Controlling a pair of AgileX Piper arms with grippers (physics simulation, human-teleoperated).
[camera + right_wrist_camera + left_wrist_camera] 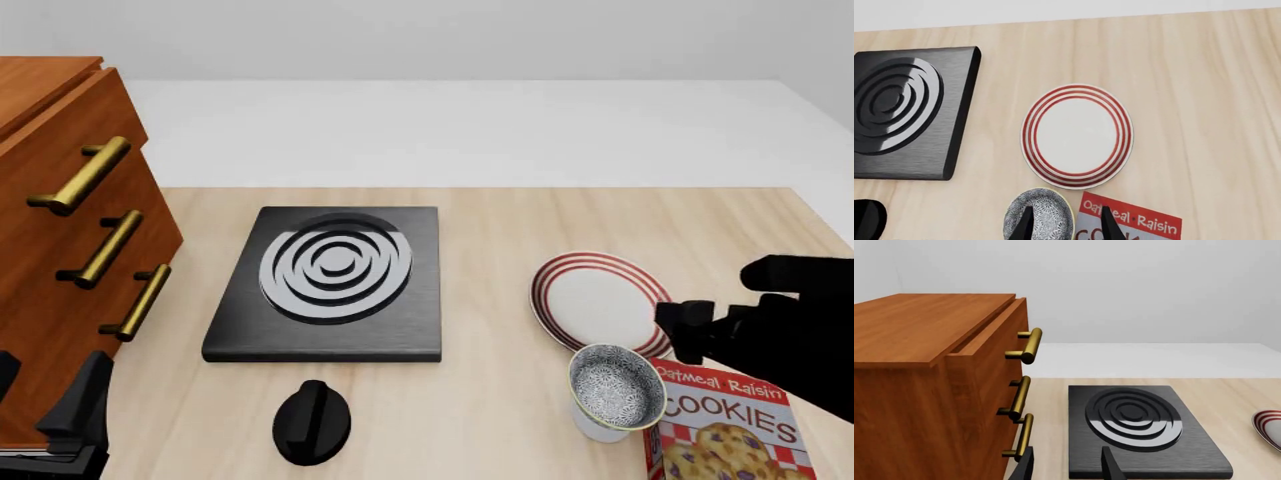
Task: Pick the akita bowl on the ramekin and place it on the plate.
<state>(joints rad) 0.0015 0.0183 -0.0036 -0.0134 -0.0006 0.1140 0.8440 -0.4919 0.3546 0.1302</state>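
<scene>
The akita bowl point(617, 384), speckled grey inside with a pale rim, sits on the white ramekin point(595, 428) near the table's front right. The plate point(597, 299), white with red rings, lies flat just behind it. My right gripper point(1065, 223) hovers open above the bowl's right side, one finger over the akita bowl point(1039, 216) and the other over the cookie box. The plate point(1077, 136) lies beyond the fingers, and the bowl hides the ramekin in this view. The right gripper point(683, 331) holds nothing. My left gripper point(1067, 467) is open and idle at the front left, by the cabinet.
A black stove point(330, 281) with white rings lies mid-table. A wooden cabinet point(60, 240) with brass handles stands at the left. A cookie box point(721, 425) lies right of the bowl, touching or nearly so. A black knob point(312, 421) sits in front of the stove.
</scene>
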